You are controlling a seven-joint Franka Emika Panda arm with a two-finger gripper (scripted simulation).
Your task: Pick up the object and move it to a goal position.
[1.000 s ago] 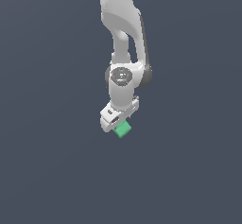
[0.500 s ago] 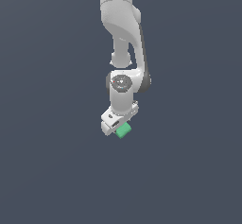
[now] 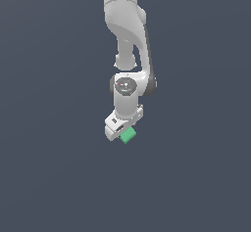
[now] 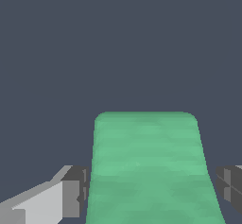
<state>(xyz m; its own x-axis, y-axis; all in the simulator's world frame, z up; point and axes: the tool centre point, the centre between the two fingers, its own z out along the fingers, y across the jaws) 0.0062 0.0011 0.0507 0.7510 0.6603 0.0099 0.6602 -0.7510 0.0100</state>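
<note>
Green cube [image 4: 149,166] between the fingers [image 4: 71,197] of the white gripper [image 3: 121,130], which appears clamped on it. No counter edges or corners are visible for reference; the cube rests on the surface below the wrist, mid-scene. Grasp step: close the fingers firmly on the cube, then lift it toward the goal, which is not marked.

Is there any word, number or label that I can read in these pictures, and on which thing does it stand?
None can be read.
Green cube: plain faces, no text.
Gripper: white, no label shown.
Arm joint: small dark and red marks on its round cap, too small to read.
</note>
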